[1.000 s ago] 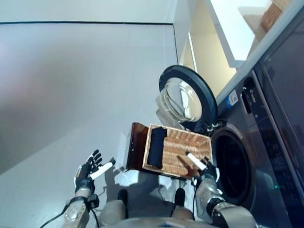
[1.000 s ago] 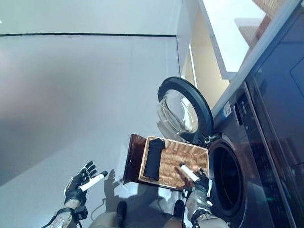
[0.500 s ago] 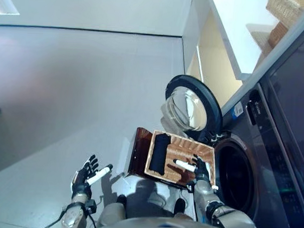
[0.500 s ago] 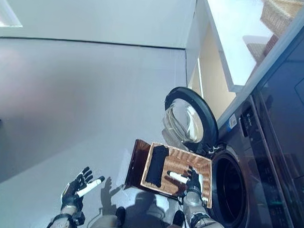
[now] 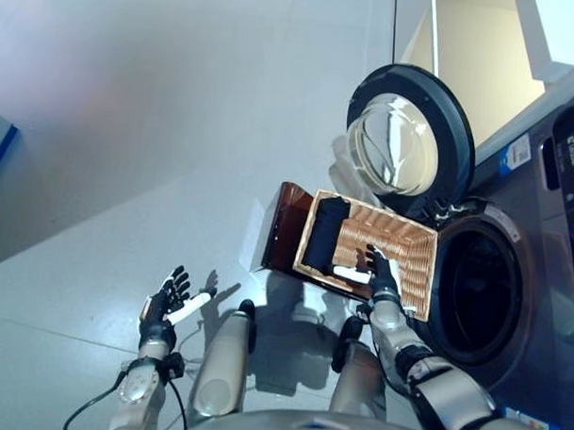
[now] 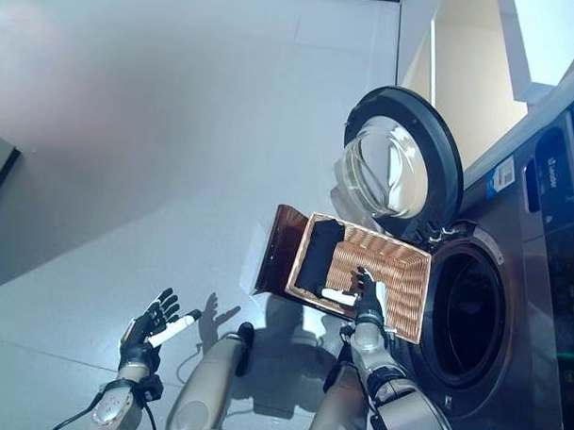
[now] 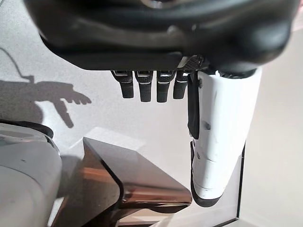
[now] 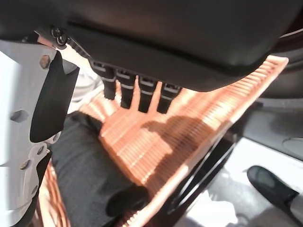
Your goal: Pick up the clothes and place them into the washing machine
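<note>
Only right wrist view shows right hand (image 8: 142,42) above cloth (image 8: 90,175).

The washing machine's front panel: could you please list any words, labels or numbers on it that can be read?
None can be read.
Blue and white sticker on the washing machine: print too small.
Pale mark on the dark control panel: blurred, unreadable.
Sticker at the machine's lower front: too small.
</note>
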`<state>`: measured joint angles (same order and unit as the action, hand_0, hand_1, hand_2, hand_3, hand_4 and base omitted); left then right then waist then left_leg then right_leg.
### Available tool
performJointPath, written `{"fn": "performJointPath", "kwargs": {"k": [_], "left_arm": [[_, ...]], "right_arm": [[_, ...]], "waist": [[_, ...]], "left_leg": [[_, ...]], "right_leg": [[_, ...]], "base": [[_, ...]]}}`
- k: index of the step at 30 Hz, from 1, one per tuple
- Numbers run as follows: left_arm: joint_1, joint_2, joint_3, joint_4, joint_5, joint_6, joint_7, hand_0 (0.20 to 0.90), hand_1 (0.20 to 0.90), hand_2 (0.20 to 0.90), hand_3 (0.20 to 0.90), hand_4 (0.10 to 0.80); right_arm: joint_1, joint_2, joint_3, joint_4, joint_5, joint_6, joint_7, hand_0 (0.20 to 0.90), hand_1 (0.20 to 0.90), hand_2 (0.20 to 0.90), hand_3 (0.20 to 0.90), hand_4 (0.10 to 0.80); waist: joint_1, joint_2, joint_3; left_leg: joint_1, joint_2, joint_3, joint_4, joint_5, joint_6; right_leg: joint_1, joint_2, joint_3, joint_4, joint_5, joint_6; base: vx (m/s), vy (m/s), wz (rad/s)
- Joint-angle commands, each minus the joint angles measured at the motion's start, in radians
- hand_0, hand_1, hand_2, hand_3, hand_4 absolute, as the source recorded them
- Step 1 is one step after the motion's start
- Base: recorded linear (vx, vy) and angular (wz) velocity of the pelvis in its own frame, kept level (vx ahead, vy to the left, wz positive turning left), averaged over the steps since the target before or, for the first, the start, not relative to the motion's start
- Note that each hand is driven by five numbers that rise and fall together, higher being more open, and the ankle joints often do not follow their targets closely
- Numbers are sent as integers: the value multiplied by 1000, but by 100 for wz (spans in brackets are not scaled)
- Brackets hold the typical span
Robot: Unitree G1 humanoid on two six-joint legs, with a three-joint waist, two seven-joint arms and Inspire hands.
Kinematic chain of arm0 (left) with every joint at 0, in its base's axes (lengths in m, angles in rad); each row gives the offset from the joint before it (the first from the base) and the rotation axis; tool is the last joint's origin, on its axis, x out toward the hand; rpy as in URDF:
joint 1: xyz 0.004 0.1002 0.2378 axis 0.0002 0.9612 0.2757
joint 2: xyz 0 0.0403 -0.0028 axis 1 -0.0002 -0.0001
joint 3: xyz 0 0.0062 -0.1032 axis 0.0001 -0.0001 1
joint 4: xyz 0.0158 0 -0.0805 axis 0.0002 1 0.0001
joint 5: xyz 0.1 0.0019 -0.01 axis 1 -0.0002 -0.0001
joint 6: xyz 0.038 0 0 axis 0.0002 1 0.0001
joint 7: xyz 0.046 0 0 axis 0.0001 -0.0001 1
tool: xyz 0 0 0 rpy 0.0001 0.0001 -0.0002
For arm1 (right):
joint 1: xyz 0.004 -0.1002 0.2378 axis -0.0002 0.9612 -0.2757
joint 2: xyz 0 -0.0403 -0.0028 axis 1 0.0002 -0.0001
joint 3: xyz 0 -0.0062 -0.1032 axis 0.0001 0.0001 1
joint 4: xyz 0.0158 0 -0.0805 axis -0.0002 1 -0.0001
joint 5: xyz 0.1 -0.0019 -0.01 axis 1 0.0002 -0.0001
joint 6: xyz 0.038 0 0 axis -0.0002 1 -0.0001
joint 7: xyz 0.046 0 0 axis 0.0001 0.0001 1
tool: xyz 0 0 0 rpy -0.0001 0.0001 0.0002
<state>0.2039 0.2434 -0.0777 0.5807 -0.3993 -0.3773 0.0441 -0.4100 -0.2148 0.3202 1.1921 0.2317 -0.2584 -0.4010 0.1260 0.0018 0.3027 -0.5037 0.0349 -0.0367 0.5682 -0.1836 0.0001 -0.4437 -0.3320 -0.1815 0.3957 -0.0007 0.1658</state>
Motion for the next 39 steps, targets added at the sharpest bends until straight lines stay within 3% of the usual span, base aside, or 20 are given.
{"fn": "performJointPath", "kwargs": {"k": [1,12,26,36,37,38,39], "left_arm": [[38,58,58,-161,9,-87,1,900,900,900,900,800],[35,89,42,-197,15,-83,0,900,900,900,900,800],[-59,120,66,-193,76,-22,44,900,900,900,900,800],[-54,124,77,-227,95,-8,51,900,900,900,900,800],[-49,123,77,-242,95,-7,50,900,900,900,900,800],[-50,123,76,-244,95,-6,50,900,900,900,900,800],[-41,122,78,-269,94,-5,43,900,900,900,900,800]], "right_arm": [[-89,-58,28,-54,-66,-38,-60,900,900,900,900,800],[-199,-67,54,60,-95,-2,-91,900,900,900,900,800],[-358,9,55,255,-125,116,-77,900,900,900,900,800],[-369,11,58,294,-175,159,-84,900,900,900,900,800],[-370,11,58,302,-182,165,-84,900,900,900,900,800],[-372,9,58,302,-182,165,-85,900,900,900,900,800],[-367,-2,53,313,-193,176,-85,900,900,900,900,800]], "waist": [[12,8,-20],[57,4,-13],[140,-17,13],[154,-4,28],[155,-1,30],[155,1,31],[157,9,30]], "left_leg": [[-38,5,-34,-9,57,-45],[-86,-20,-48,14,47,-30],[-149,-53,-80,62,30,-12],[-187,-62,-88,93,28,-10],[-186,-63,-91,118,-13,-12],[-195,-64,-88,101,26,-9],[-198,-65,-94,123,-11,-13]], "right_leg": [[11,-22,41,168,-82,-41],[-11,-43,25,182,-74,-42],[-28,-63,-5,223,-86,-47],[-61,-70,-5,267,-108,-56],[-57,-70,3,290,-142,-47],[-65,-71,-5,273,-111,-57],[-67,-71,-1,301,-147,-47]], "base": [[0,0,0],[-2,10,12],[3,-10,11],[-14,7,6],[-52,10,1],[49,-22,13],[-112,27,19]]}}
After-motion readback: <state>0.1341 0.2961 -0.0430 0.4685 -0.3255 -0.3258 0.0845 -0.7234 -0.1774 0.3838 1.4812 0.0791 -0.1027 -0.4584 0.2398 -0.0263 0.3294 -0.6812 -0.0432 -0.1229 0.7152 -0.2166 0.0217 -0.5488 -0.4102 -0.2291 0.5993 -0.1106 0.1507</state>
